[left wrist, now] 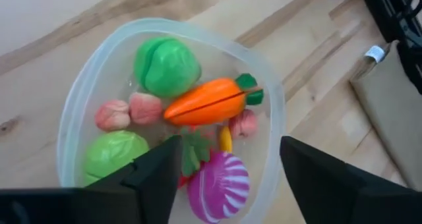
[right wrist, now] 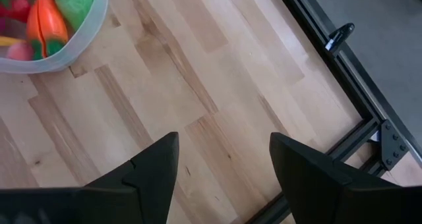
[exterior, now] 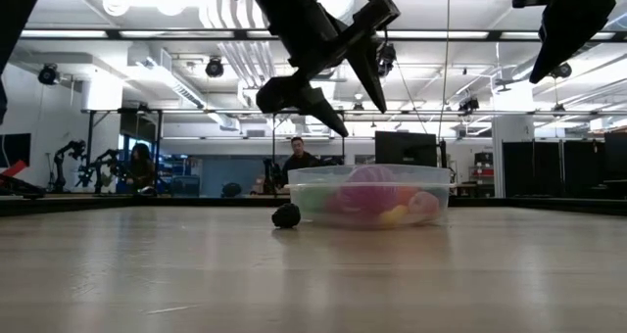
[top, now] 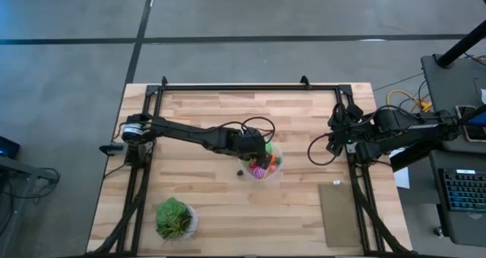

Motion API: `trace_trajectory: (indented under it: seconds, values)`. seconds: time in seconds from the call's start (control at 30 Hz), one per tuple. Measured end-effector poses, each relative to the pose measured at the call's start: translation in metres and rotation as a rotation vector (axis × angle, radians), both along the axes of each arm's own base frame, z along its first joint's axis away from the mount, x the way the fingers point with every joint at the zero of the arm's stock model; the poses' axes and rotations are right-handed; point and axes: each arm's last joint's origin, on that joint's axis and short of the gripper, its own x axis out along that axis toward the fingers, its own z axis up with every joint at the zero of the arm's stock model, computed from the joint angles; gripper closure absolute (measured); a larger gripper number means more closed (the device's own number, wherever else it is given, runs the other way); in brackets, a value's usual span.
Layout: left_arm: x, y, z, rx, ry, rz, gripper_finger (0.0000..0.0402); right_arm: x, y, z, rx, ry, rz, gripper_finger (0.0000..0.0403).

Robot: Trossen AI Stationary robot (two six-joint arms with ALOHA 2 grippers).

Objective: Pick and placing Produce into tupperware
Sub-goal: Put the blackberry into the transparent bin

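Trouble could come if the left gripper [left wrist: 227,178], fingers spread above the full tupperware [left wrist: 270,99], dips and knocks the carrot [left wrist: 208,102] out onto the desk [top: 228,205].

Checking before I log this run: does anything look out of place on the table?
One thing: a small dark object lies on the table just outside the tupperware, while the produce sits inside. What it is cannot be made out.

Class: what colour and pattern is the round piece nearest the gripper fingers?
Purple round piece with white streaks; left wrist view.
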Motion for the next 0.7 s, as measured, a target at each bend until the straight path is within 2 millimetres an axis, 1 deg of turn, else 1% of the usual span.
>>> trace_trajectory:
  seconds: [0.13, 0.2, 0.27, 0.37, 0.47, 0.53, 0.6, 0.7]
  values:
    - [-0.002, -0.008, 0.000, -0.003, 0.011, -0.024, 0.0146, 0.000, 0.000, 0.000, 0.000, 0.000, 0.000, 0.0172]
    - [-0.008, -0.018, 0.002, 0.006, 0.051, -0.047, 0.0145, 0.000, 0.000, 0.000, 0.000, 0.000, 0.000, 0.0172]
    - [-0.016, -0.034, 0.005, 0.045, 0.101, -0.069, 0.0146, 0.000, 0.000, 0.000, 0.000, 0.000, 0.000, 0.0172]
    - [-0.032, -0.065, 0.002, 0.152, 0.204, -0.109, 0.0156, 0.000, 0.000, 0.000, 0.000, 0.000, 0.000, 0.0172]
    - [-0.042, -0.097, 0.001, 0.255, 0.182, -0.143, 0.0168, 0.000, 0.000, 0.000, 0.000, 0.001, 0.001, 0.0172]
    - [-0.047, -0.112, -0.001, 0.326, 0.168, -0.147, 0.0174, 0.000, 0.000, 0.000, -0.002, 0.002, 0.004, 0.0172]
    - [-0.050, -0.118, -0.010, 0.366, 0.186, -0.147, 0.0177, 0.000, 0.000, 0.000, -0.002, 0.001, 0.006, 0.0172]
    - [-0.052, -0.117, -0.025, 0.349, 0.221, -0.116, 0.0178, 0.000, 0.000, 0.000, -0.003, 0.000, 0.008, 0.0172]
